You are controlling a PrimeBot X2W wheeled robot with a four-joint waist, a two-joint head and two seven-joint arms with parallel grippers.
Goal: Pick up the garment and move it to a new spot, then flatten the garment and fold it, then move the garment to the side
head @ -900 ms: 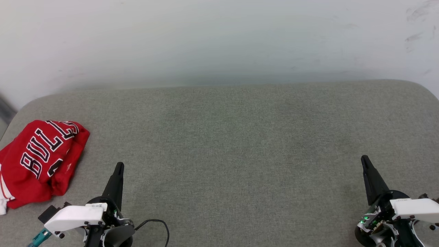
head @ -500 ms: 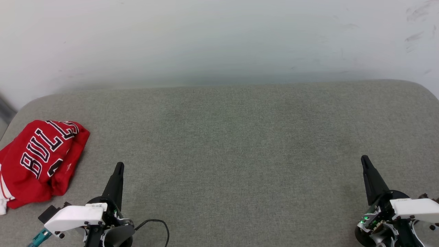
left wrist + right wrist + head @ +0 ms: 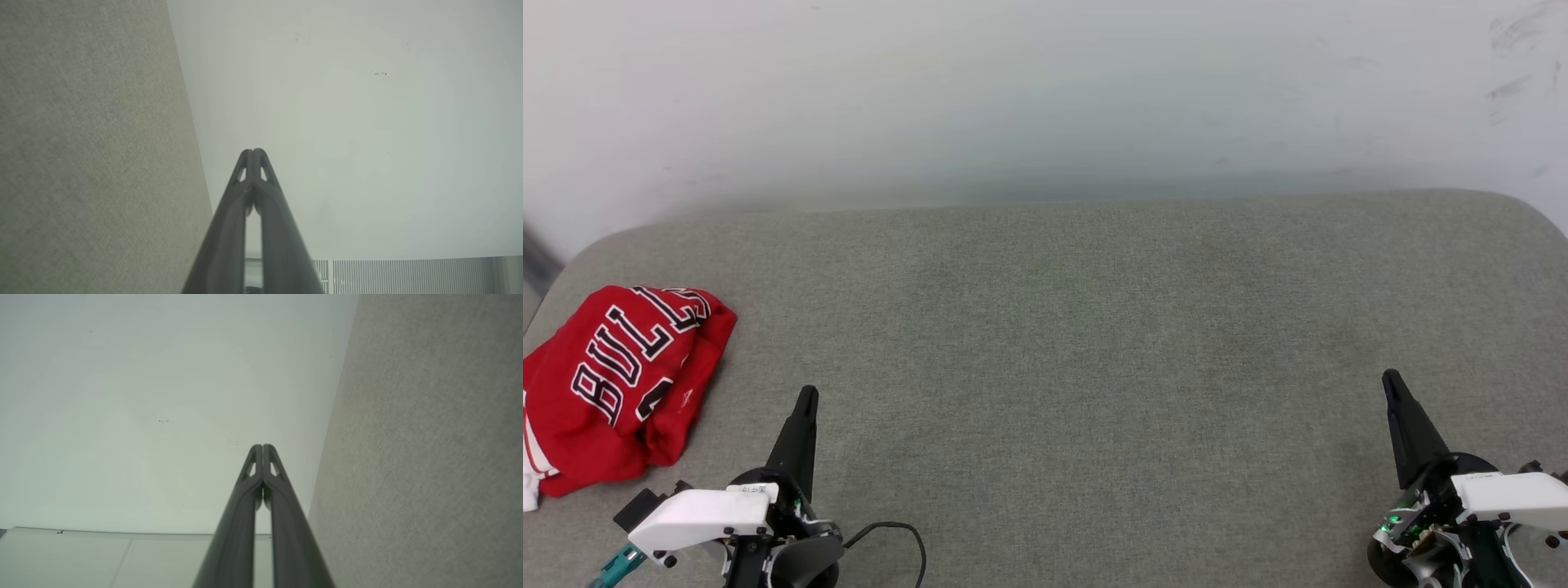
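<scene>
While both arms are sitting low at the near edge of the head view, the left gripper [image 3: 806, 394] is showing at about seven o'clock and the right gripper [image 3: 1389, 377] at about four o'clock. Each is pointing its long dark fingers toward twelve. Both pairs of jaws are pressing fully together, tip against tip, and are holding nothing. The wrist views are showing the same: the left fingers [image 3: 229, 228] and the right fingers [image 3: 241, 522] are meeting at their ends over bare fabric and wall. A black cable [image 3: 907, 531] is curling beside the left wrist at six to seven o'clock, and a teal connector [image 3: 613, 565] is poking out at the lower left corner.

Farther out, at about eight to nine o'clock, the red jersey T-shirt [image 3: 613, 384] is lying bunched on the left end of the grey woven cushion [image 3: 1094, 343]. It is apart from the left gripper and partly cut off by the picture's edge. Its black "BULLS" lettering is facing up and slanting toward one o'clock, with a strip of white trim showing at the edge.

Beyond the cushion's rounded far corners, a pale wall [image 3: 1045, 98] is filling the twelve o'clock side, and faint scuff marks [image 3: 1515, 41] are showing at about two o'clock.
</scene>
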